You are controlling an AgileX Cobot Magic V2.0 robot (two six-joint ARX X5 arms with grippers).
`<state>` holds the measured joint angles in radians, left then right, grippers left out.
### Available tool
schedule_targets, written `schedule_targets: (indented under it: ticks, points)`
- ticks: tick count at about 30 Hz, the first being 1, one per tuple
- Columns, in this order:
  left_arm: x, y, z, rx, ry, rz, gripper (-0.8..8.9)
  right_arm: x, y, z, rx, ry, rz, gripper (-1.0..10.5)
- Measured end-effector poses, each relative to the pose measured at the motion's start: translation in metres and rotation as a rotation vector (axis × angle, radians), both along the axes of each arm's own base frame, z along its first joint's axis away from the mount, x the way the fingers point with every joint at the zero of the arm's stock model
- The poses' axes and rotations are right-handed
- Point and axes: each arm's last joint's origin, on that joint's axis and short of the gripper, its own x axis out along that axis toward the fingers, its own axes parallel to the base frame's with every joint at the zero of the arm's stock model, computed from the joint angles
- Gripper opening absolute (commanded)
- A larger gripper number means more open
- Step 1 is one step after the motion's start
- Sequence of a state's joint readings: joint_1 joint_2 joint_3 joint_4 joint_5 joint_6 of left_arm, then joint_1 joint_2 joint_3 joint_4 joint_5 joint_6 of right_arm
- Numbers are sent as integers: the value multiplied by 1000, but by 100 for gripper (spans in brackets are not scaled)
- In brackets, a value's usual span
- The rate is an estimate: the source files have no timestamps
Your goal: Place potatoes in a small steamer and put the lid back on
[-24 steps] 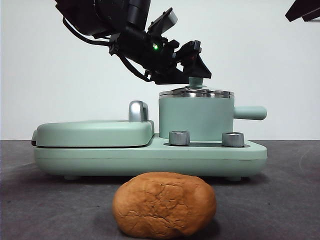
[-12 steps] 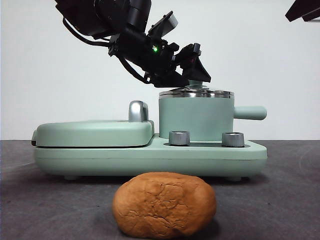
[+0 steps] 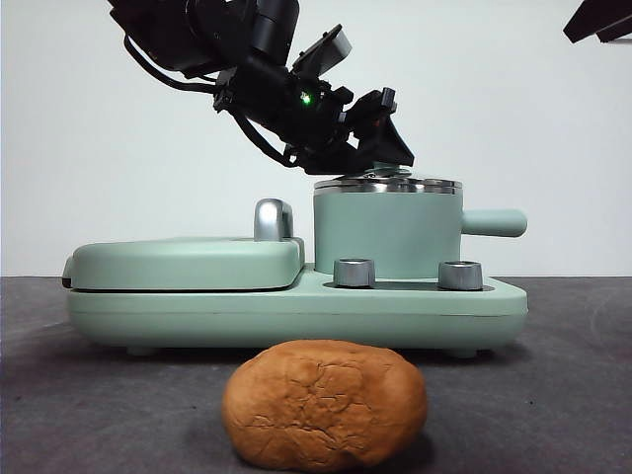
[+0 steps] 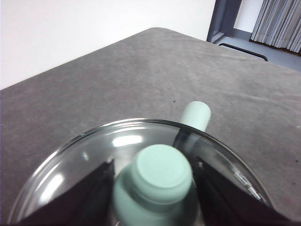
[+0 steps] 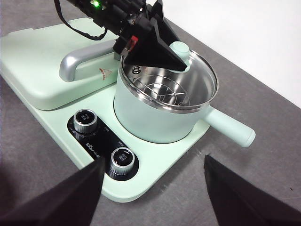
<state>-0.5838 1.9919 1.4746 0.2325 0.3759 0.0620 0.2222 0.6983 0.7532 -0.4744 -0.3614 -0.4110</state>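
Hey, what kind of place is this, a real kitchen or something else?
Probably a robot test bench, not a kitchen: a bare grey table, plain white wall, and just one mint green cooker with its small steamer.

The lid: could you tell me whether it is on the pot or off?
On. The lid sits level on the pot rim, left gripper at its knob.

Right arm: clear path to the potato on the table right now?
Probably yes. The potato lies alone on the table in front of the cooker, nothing over it. The left gripper is busy up at the lid knob on the steamer; the right gripper hangs open, holding nothing.
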Motion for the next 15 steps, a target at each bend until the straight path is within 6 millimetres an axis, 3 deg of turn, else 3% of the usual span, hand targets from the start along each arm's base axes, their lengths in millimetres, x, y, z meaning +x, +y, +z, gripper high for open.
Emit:
schedule_targets:
  ticks: [9,15]
  points:
    - [0,-2,2,2,-12,-7,19,0,0,0,0,0,0,335]
    - [0,-2,2,6,-18,-9,15,0,0,0,0,0,0,335]
